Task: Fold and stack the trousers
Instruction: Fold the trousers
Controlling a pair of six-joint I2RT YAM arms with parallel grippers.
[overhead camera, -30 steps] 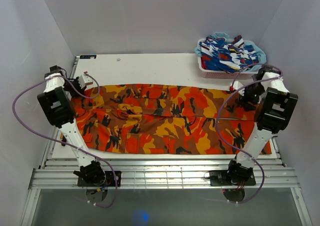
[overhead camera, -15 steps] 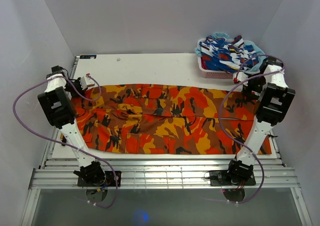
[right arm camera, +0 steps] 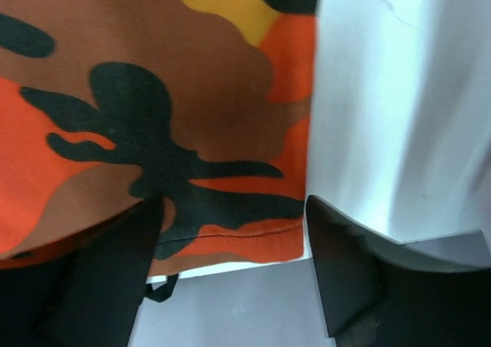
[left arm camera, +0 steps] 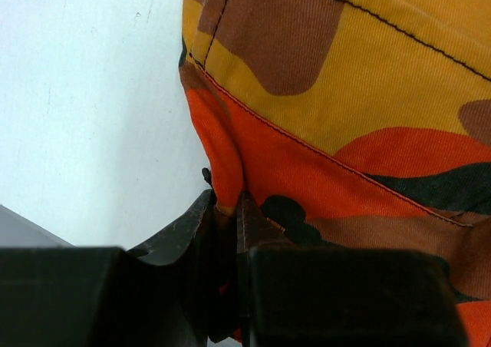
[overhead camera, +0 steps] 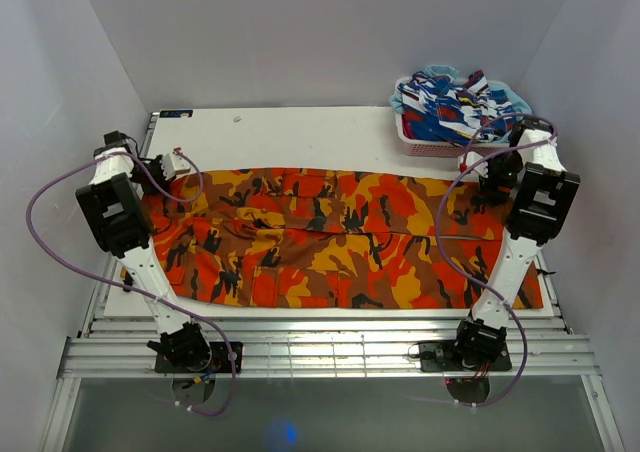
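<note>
The trousers (overhead camera: 330,237), in orange, red and yellow camouflage print, lie spread nearly table-wide. My left gripper (overhead camera: 176,163) is at their far left corner, shut on a pinched fold of the fabric edge (left arm camera: 226,180). My right gripper (overhead camera: 482,168) is at the far right corner, open. In the right wrist view its fingers (right arm camera: 337,262) stand wide apart, straddling the trouser hem (right arm camera: 230,232) at the table's edge, with nothing held.
A pink basket (overhead camera: 430,142) of blue, white and red patterned clothes stands at the back right, just beyond the right gripper. The white table (overhead camera: 290,137) shows bare behind the trousers. Walls close in on both sides.
My right arm has moved toward the far right, bringing its gripper to the trousers' back right corner by the basket. The left arm and the trousers have barely moved.
</note>
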